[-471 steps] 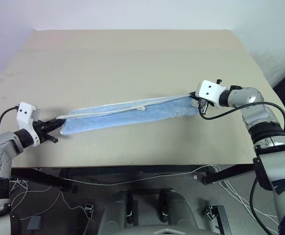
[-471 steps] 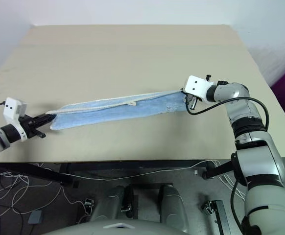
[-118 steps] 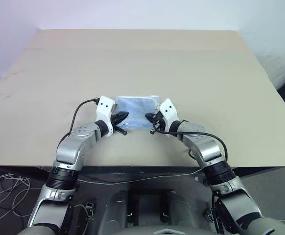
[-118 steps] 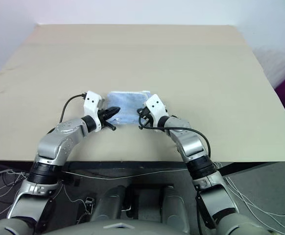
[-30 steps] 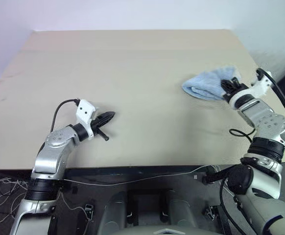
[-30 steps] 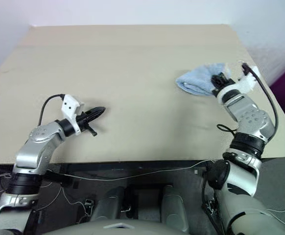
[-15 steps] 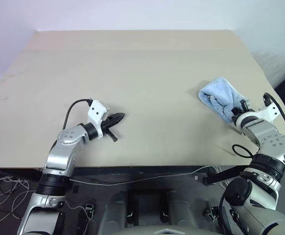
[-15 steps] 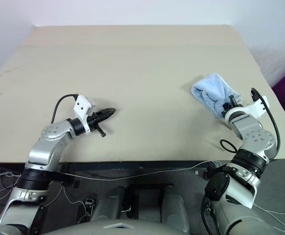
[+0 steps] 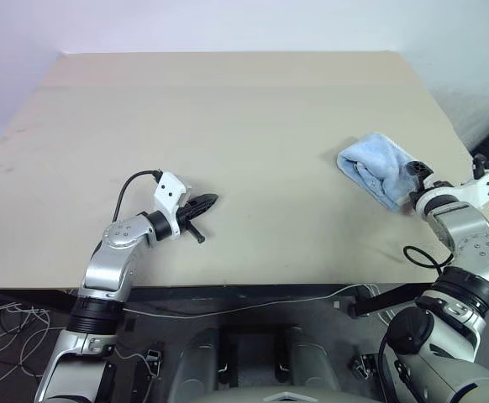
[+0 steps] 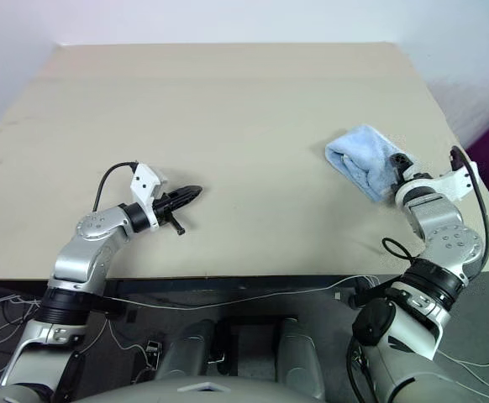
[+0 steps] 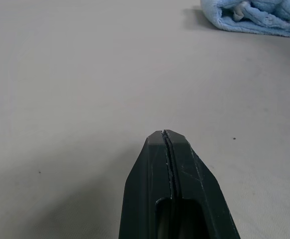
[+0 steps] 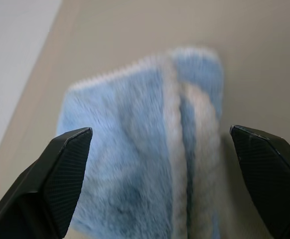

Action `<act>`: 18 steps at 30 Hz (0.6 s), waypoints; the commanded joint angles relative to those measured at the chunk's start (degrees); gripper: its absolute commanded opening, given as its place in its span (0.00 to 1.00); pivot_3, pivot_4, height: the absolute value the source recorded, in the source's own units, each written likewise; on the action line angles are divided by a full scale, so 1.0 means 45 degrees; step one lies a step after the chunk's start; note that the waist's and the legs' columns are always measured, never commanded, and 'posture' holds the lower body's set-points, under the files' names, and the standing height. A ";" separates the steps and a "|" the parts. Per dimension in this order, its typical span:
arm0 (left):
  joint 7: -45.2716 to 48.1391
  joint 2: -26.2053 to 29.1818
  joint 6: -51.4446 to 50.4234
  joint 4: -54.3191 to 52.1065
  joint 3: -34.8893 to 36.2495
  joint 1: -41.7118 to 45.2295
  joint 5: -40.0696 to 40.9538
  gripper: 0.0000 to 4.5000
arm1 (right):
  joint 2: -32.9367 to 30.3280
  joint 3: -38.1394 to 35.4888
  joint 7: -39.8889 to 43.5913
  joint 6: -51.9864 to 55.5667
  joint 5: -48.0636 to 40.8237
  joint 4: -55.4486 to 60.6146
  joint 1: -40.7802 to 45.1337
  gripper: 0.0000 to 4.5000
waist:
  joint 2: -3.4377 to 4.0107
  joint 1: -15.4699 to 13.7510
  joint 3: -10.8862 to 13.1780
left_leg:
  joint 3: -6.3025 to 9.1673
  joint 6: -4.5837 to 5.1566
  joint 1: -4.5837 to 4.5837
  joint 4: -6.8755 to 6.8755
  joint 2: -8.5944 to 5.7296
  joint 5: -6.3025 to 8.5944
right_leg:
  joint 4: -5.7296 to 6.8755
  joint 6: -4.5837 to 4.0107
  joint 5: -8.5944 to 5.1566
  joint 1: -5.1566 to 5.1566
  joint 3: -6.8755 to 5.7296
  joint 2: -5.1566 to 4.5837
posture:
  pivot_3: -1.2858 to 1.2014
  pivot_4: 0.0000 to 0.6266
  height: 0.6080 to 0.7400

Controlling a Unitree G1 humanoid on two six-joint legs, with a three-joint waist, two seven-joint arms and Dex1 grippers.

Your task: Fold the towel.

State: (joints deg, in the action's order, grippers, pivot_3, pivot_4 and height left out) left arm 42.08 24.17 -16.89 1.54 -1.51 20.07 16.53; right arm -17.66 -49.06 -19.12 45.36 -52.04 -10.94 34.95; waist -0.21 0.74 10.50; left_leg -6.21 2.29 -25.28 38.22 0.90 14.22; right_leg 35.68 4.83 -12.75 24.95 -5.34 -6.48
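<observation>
one folded towel (image 9: 377,166) on table (image 9: 228,126), r hand (image 12: 167,149) wide, l hand (image 11: 167,135) closed, empty

free: bare table (image 9: 253,126) | obstacle: towel (image 9: 375,164) near right edge

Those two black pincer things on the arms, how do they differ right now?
The left tool is shut, its fingers pressed together; the right tool is wide open. The left tool hangs over bare table, far from the towel; the right tool sits right at the folded towel, one finger on each side. Both hold nothing.
</observation>
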 commanded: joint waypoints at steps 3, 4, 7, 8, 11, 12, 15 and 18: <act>-0.0432 -0.0092 0.0415 0.0296 0.0317 0.0293 -0.0198 0.00 | -0.0654 0.0924 0.0754 -0.0933 0.0365 0.1485 -0.0022 0.99 | 0.0006 0.0004 -0.0001 | 0.0000 -0.0001 0.0000 0.0000 0.0000 -0.0001 | 0.0000 0.0000 0.0000 0.0000 0.0001 0.0000 | 0.52 0.24 1.00; -0.0650 -0.0146 0.0539 0.0541 0.0390 0.0428 -0.0296 0.00 | -0.0798 0.1629 0.1231 -0.0942 0.0691 0.1839 -0.0159 0.99 | 0.0006 0.0010 -0.0001 | -0.0001 -0.0001 0.0001 0.0000 0.0000 -0.0001 | 0.0001 0.0000 0.0000 0.0001 0.0002 0.0000 | 0.52 0.24 1.00; -0.2007 -0.0592 0.0704 0.1465 0.0646 0.0974 -0.0765 0.00 | -0.2115 0.5708 0.3707 -0.2188 0.3734 0.3200 -0.1400 0.99 | 0.0012 0.0007 -0.0002 | 0.0002 0.0007 0.0003 -0.0001 0.0002 0.0004 | 0.0002 0.0002 -0.0001 0.0002 0.0003 0.0003 | 0.52 0.24 1.00; -0.2334 -0.0705 0.0740 0.1685 0.0689 0.1092 -0.0897 0.00 | -0.2466 0.6788 0.4326 -0.2713 0.4632 0.3471 -0.1762 0.99 | 0.0007 0.0014 -0.0005 | 0.0002 0.0012 0.0002 0.0000 0.0000 0.0007 | 0.0002 0.0006 -0.0004 0.0004 0.0006 0.0002 | 0.52 0.24 1.00; -0.2839 -0.1145 0.0688 0.1572 0.0718 0.1003 -0.0896 0.00 | -0.2711 0.8909 0.5775 -0.3942 0.6087 0.3958 -0.2430 0.99 | 0.0003 0.0021 -0.0008 | 0.0005 0.0022 0.0006 0.0001 0.0002 0.0012 | 0.0002 0.0012 -0.0007 0.0001 0.0006 0.0005 | 0.52 0.24 1.00; -0.2934 -0.1233 0.0640 0.1470 0.0668 0.0931 -0.0919 0.00 | -0.2632 0.9286 0.6134 -0.4188 0.6302 0.4030 -0.2556 0.99 | 0.0003 0.0007 -0.0008 | 0.0005 0.0019 0.0006 0.0001 0.0001 0.0010 | 0.0003 0.0012 -0.0008 0.0000 0.0005 0.0005 | 0.52 0.24 1.00; -0.3279 -0.1326 0.0327 0.1360 0.0696 0.0755 -0.0980 0.00 | -0.2229 1.0278 0.7266 -0.4795 0.6655 0.4023 -0.2819 0.99 | 0.0002 -0.0025 -0.0007 | 0.0003 -0.0032 0.0003 0.0010 -0.0001 -0.0020 | 0.0008 0.0013 -0.0008 -0.0001 0.0004 0.0001 | 0.52 0.24 1.00; -0.3314 -0.1384 0.0123 0.1029 0.0878 0.0513 -0.0668 0.00 | -0.1962 1.1112 0.8236 -0.5300 0.7128 0.3914 -0.2958 0.99 | 0.0001 -0.0038 -0.0006 | 0.0004 -0.0031 0.0003 0.0018 -0.0002 -0.0019 | 0.0007 0.0013 -0.0007 -0.0006 0.0003 0.0000 | 0.52 0.24 1.00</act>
State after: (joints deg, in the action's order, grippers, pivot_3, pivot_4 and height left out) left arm 27.34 17.96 -16.31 9.01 1.18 22.36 12.82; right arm -26.81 0.21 15.86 23.84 -21.01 4.49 21.63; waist -0.20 0.56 10.47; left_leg -6.18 2.16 -25.26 38.30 0.89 14.14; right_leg 35.72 4.89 -12.79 24.92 -5.33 -6.48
